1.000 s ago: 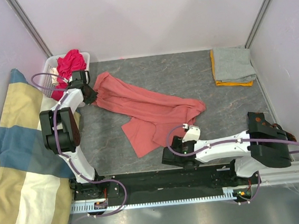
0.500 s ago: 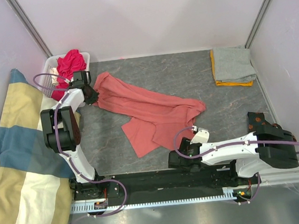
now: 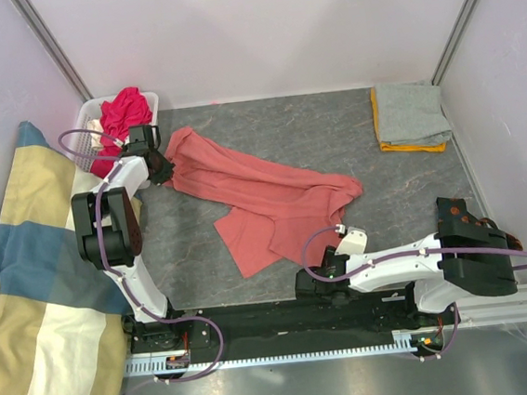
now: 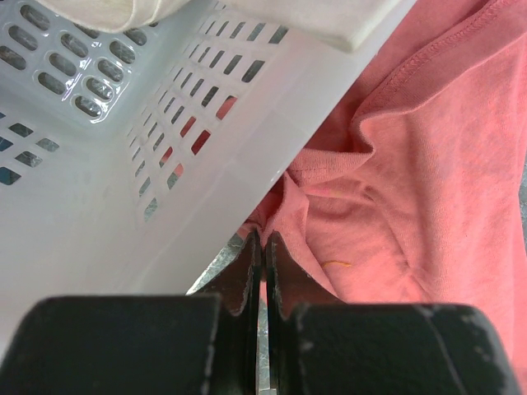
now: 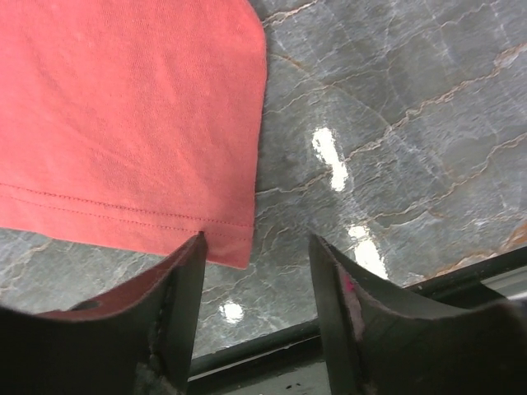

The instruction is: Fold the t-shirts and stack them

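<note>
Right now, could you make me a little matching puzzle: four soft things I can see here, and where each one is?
Things:
1. salmon-pink t-shirt
2. grey t-shirt
3. magenta-red t-shirt
4. striped cushion

Places:
A. in the white basket
B. beside the left edge of the table
C. spread across the middle of the table
D. folded in the far right corner

Pairs: 1-C, 2-D, 3-A, 4-B

Far-left: basket wall (image 4: pixel 123 189) stood just beside left gripper (image 4: pixel 262 247) | centre: salmon t-shirt (image 3: pixel 264 197) sprawled | far-right corner: folded stack (image 3: pixel 410 116) | between these: bare table (image 3: pixel 332 130) lay open | left edge: cushion (image 3: pixel 38 275).
</note>
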Motion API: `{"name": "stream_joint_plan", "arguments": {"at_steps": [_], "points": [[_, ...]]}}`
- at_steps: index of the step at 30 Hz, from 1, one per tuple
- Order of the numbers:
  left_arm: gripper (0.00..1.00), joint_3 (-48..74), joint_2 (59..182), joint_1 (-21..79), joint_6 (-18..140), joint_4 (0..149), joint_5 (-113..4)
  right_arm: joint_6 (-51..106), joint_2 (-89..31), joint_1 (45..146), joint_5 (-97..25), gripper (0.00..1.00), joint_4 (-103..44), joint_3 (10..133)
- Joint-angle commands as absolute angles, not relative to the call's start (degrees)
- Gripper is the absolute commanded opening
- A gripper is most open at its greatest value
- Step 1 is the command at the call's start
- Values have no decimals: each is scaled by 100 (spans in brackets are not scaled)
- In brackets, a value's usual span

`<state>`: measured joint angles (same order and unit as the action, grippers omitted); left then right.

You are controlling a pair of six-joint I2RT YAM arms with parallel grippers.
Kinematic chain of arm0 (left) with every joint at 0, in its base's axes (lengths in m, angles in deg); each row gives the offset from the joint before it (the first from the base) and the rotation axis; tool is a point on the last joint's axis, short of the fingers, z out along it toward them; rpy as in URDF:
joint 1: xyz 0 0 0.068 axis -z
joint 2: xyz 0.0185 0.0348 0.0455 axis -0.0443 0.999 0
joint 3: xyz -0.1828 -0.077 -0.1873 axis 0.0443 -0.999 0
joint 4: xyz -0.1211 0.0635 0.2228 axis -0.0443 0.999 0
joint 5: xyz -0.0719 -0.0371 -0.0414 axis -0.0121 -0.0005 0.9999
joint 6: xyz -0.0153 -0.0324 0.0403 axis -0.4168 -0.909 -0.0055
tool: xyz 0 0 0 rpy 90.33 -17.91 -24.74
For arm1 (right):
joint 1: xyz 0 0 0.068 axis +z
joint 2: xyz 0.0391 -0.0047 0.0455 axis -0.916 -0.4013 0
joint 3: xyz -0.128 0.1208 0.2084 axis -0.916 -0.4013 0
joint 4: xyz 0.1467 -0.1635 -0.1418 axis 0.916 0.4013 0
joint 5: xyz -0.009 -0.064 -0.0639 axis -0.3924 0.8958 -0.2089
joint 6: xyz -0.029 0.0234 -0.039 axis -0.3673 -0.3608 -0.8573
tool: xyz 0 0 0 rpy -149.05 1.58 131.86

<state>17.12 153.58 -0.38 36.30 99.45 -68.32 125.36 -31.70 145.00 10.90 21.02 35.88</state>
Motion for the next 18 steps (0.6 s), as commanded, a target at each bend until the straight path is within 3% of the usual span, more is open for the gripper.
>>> {"name": "stream_joint_plan", "arguments": {"at_steps": [1, 9, 18], "points": [[2, 1721, 15329, -80, 3553, 9840, -6968, 12572, -3356, 14544, 973, 55, 1590, 3459], [2, 1685, 15285, -80, 3544, 9840, -6994, 12555, -3348, 14536, 921, 36, 1423, 3363], [2, 1668, 15285, -80, 3553, 9831, -6995, 12599, -3488, 14544, 982, 31, 1352, 3239]]}}
